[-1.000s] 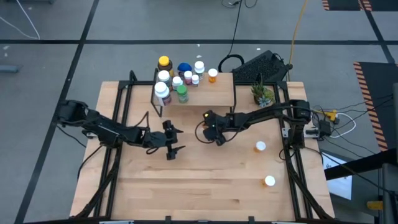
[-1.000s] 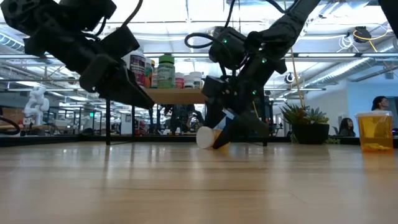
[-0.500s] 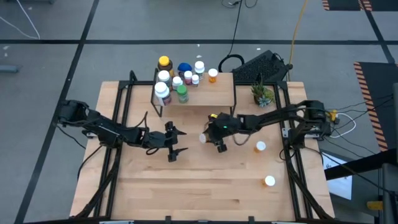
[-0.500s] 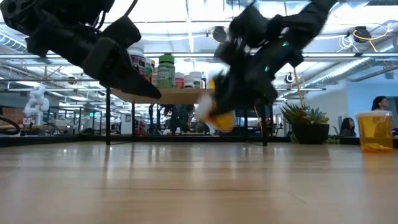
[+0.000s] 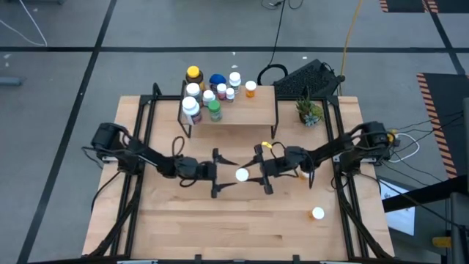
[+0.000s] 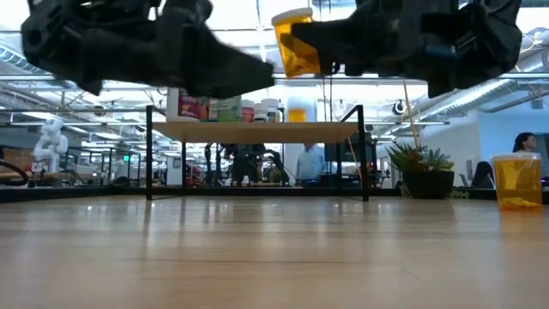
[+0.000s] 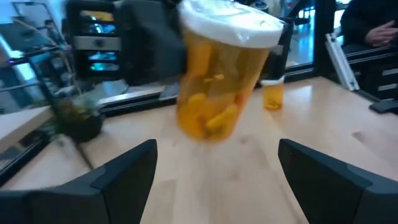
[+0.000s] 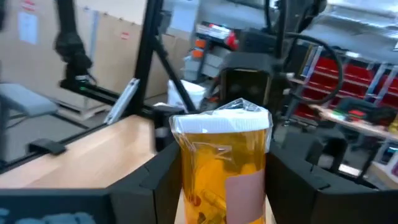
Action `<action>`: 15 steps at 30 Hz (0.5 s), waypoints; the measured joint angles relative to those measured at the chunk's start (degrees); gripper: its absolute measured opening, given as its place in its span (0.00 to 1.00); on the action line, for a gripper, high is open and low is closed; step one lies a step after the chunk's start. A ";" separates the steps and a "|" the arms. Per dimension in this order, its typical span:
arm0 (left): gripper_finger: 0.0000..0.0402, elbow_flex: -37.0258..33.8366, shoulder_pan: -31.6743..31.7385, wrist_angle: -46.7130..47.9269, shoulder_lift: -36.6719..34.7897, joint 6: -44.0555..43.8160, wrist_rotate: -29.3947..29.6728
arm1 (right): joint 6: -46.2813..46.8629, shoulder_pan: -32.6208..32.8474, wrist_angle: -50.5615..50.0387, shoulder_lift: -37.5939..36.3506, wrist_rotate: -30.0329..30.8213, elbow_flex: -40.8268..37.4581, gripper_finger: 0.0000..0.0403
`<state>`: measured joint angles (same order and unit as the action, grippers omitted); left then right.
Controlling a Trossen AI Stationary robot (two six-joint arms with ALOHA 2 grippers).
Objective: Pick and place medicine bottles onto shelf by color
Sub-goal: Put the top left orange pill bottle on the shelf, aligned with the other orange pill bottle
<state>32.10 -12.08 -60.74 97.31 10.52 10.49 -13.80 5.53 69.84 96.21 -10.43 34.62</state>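
Note:
An orange medicine bottle [image 5: 241, 174] with a white cap hangs above the table's middle, with my right gripper [image 5: 248, 174] shut on it. In the low view this bottle [image 6: 294, 43] stands high over the tabletop. My left gripper [image 5: 226, 174] is open just to the bottle's left, its fingers pointing at it without touching. In the left wrist view the bottle [image 7: 217, 81] shows beyond the open fingers. The shelf [image 5: 242, 116] at the far side carries several bottles on its left half. My right gripper pinches the orange bottle's body [image 8: 189, 180] below the white cap, one finger [image 8: 155, 180] on each side. The fingers come level from the table's right side. The bottle is upright, cap up, lifted clear of the table.
A white-capped bottle [image 5: 317, 213] stands near the right front, and another [image 5: 305, 173] shows beside my right arm. A potted plant [image 5: 309, 111] sits at the far right. An orange bottle [image 6: 517, 180] stands at the right in the low view.
My right gripper has raised the orange bottle from lying on the table, carrying it up and toward the near edge. The bottle has turned upright, cap up. My left gripper has gone toward the table's right, up to the bottle.

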 joint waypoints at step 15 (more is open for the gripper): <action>0.84 9.46 -0.87 5.48 5.69 -0.68 -0.16 | 3.09 2.45 -2.41 0.27 4.61 1.52 0.46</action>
<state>41.56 -12.95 -55.26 103.00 9.85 10.33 -10.70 7.99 67.43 96.48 -5.82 36.14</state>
